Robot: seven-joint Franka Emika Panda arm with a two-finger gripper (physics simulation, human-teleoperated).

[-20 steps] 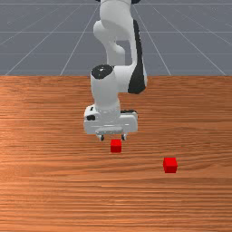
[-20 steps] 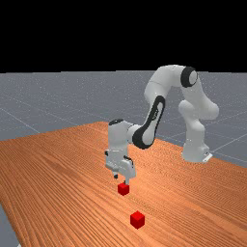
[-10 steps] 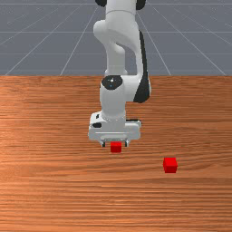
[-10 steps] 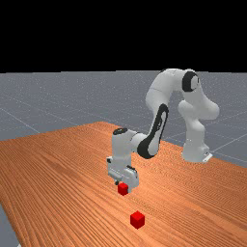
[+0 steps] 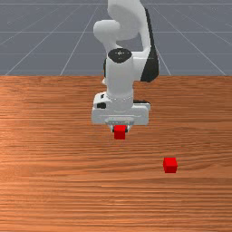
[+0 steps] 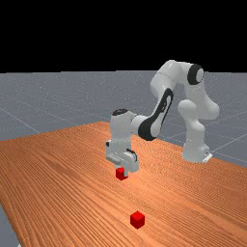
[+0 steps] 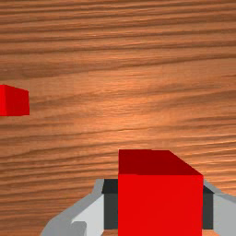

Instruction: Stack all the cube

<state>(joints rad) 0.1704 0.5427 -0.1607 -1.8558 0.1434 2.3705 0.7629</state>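
Front view: one gripper, jaws clenched on a red cube, aloft. Second cube (a twin), on tabletop, at its four o'clock.

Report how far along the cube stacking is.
Done, by the look of it: the grasp and the start of the lift. The tool is shut on one red cube, which sits higher in the front and far views than before.
In hand: that cube, not yet over the other.
Left: carry it above the second red cube, toward the front view's right, set it on top and let go.
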